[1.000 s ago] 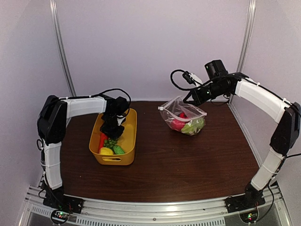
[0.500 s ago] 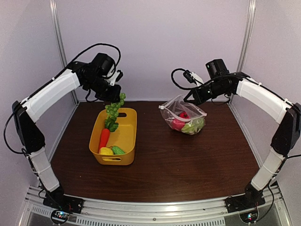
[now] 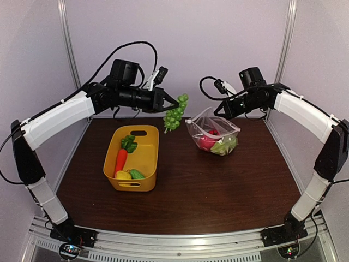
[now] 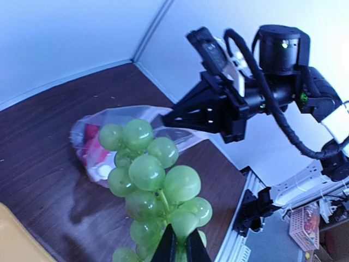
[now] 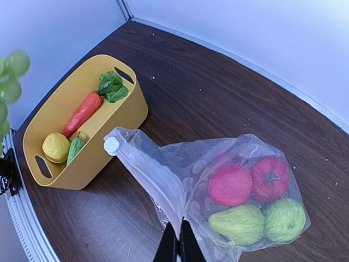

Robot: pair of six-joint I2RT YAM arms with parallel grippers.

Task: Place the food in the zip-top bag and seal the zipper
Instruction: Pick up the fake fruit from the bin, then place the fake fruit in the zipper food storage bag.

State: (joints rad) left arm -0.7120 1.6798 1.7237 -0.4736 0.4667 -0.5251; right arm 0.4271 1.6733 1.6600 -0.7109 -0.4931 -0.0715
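Step in hand: carrying the grapes (image 4: 150,180) across to the zip-top bag (image 3: 214,135). L gripper (image 3: 172,103) was pinched narrow on the bunch's stem end. The bunch dangled in the air, up and to the left of the bag, not yet over its mouth. R gripper (image 3: 217,112) was closed on the bag's upper lip by the zipper (image 5: 143,180), lifting that edge so the mouth stood partly open. The wrist view showed its fingers tight together on the film, w/ a white slider (image 5: 112,145) at the strip's far end. The bag's bottom rested on the table (image 3: 218,191), and inside were a red apple (image 5: 232,184), another red fruit (image 5: 270,177), a pear (image 5: 237,224) and a green apple (image 5: 282,218). Well left of the bag sat the yellow basket (image 3: 148,164) w/ carrot (image 3: 121,160), lemon (image 3: 123,175) and cucumber (image 3: 137,174) inside, so approx. half the food was bagged and the zipper not yet run. Next, prob.: L arm needs to take the bunch rightward over the gap, drop low enough to get past the raised lip, then let go, w/ R holding the lip up meanwhile. Risk: the bunch looks wide vs. the opening and may snag the lip & drag the light bag.
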